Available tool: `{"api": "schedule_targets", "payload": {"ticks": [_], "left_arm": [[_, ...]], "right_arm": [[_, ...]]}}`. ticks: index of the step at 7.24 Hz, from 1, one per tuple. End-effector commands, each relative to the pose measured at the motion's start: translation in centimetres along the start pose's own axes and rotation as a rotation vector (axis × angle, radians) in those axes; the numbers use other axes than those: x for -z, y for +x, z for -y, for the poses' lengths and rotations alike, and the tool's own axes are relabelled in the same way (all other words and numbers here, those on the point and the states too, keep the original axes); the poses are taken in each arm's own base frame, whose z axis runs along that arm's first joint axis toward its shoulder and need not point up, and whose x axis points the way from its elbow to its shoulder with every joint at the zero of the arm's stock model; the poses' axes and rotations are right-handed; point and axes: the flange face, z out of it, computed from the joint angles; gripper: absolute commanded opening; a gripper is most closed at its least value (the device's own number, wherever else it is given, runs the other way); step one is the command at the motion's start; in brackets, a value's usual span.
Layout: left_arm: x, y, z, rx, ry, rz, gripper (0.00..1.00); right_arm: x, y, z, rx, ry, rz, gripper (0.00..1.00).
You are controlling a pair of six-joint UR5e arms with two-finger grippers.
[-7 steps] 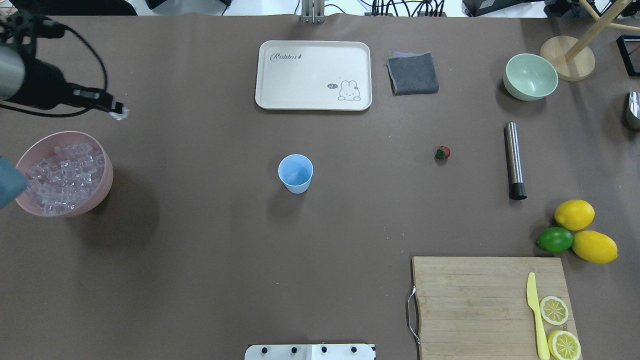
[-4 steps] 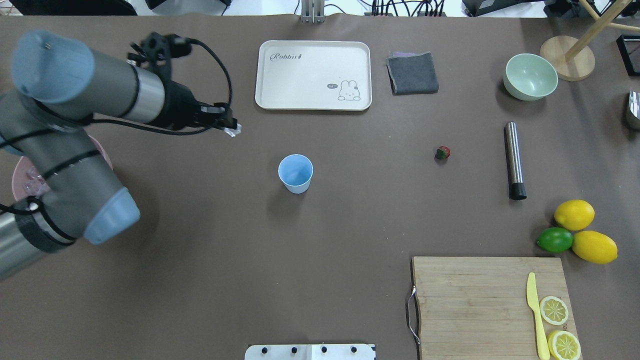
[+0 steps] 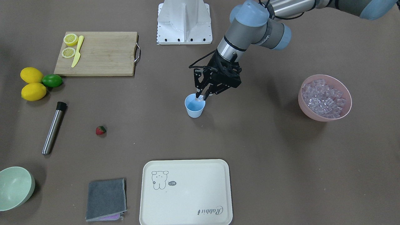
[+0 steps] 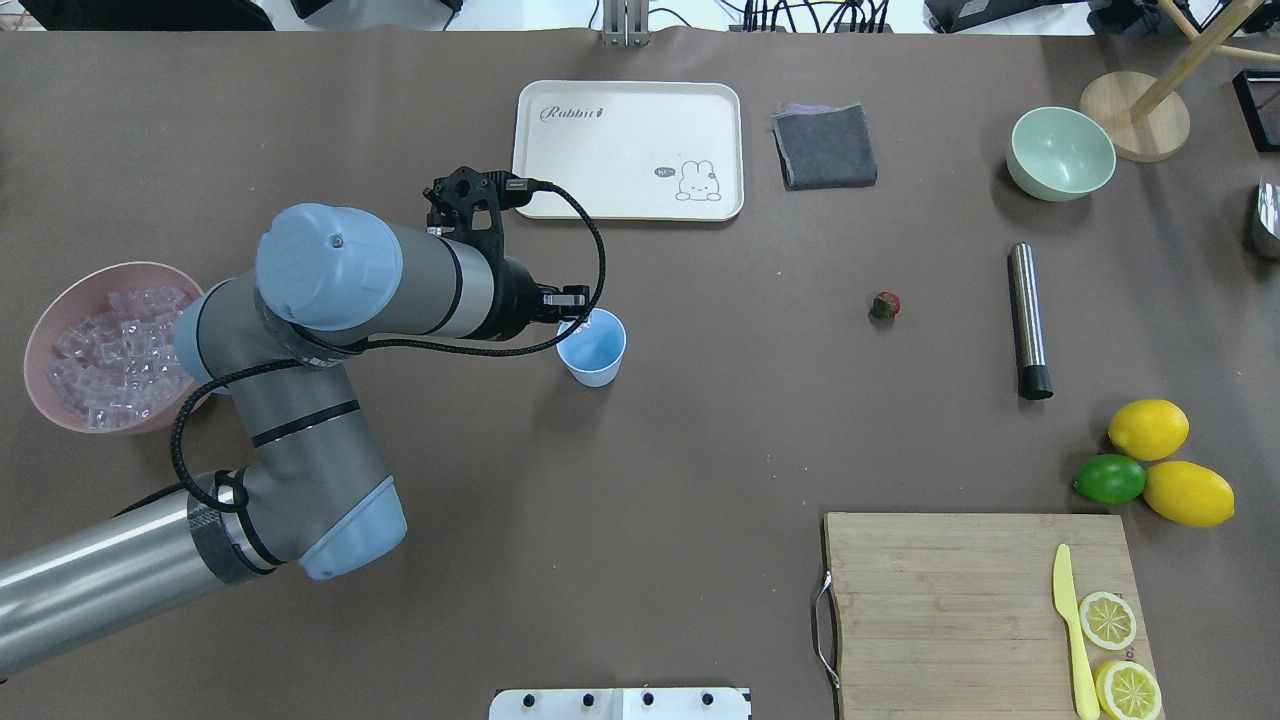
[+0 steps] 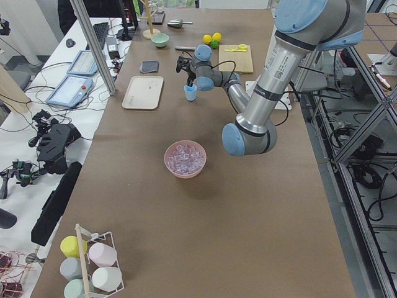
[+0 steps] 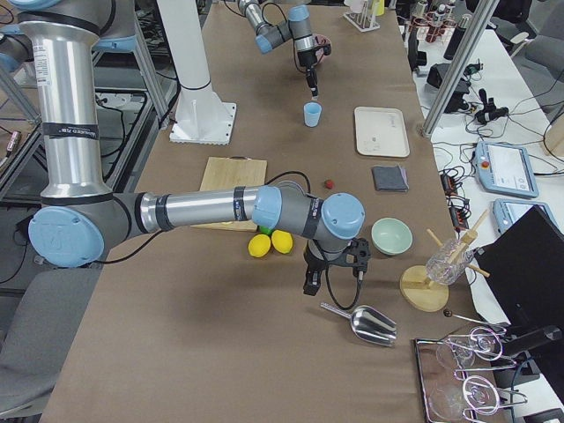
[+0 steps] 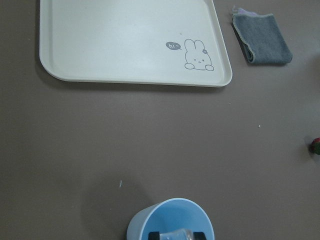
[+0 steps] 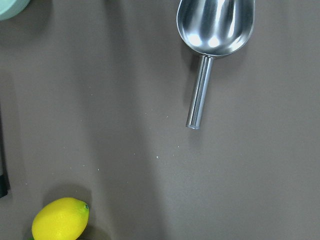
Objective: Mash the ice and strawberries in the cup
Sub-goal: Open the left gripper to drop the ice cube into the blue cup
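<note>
The light-blue cup (image 4: 594, 352) stands mid-table; it also shows in the front view (image 3: 194, 108) and the left wrist view (image 7: 167, 220). My left gripper (image 3: 200, 97) hangs just over the cup's rim, shut on one clear ice cube (image 7: 181, 235). More ice (image 4: 110, 345) fills the pink bowl (image 3: 314, 116) at the table's left end. The small red strawberry (image 4: 885, 305) lies on the table right of the cup. My right gripper (image 6: 310, 284) shows only in the exterior right view, low by the lemons; it is open.
A steel muddler (image 4: 1028, 320) lies right of the strawberry. A cream tray (image 4: 628, 150), grey cloth (image 4: 825, 146) and pale green bowl (image 4: 1060, 153) stand at the back. Lemons and a lime (image 4: 1150, 465), a cutting board (image 4: 960, 610) and a metal scoop (image 8: 215, 25) are at the right.
My left arm has swung right from beside the pink bowl to over the cup, carrying the ice cube. The cup and strawberry have not moved.
</note>
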Motion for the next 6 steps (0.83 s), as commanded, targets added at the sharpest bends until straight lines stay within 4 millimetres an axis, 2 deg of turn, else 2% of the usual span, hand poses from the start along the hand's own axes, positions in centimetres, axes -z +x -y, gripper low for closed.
{"api": "schedule_targets", "payload": {"ticks": [1, 2, 3, 5, 6], "left_arm": [[-1.0, 0.4, -0.7, 0.009, 0.031, 0.018, 0.00], [-1.6, 0.7, -1.6, 0.016, 0.028, 0.021, 0.85], [-1.5, 0.9, -1.6, 0.015, 0.030, 0.017, 0.98], [-0.6, 1.3, -1.3, 0.015, 0.027, 0.004, 0.98], [1.6, 0.9, 0.4, 0.026, 0.020, 0.058, 0.98]], "right_arm": [[-0.1, 0.1, -0.1, -0.002, -0.001, 0.000, 1.00], [-0.1, 0.1, -0.1, -0.003, -0.002, 0.000, 1.00], [-0.2, 0.2, -0.1, -0.002, -0.003, 0.000, 1.00], [-0.2, 0.2, -0.1, -0.004, -0.003, 0.000, 1.00], [0.0, 0.0, 0.0, -0.002, 0.000, 0.000, 1.00]]}}
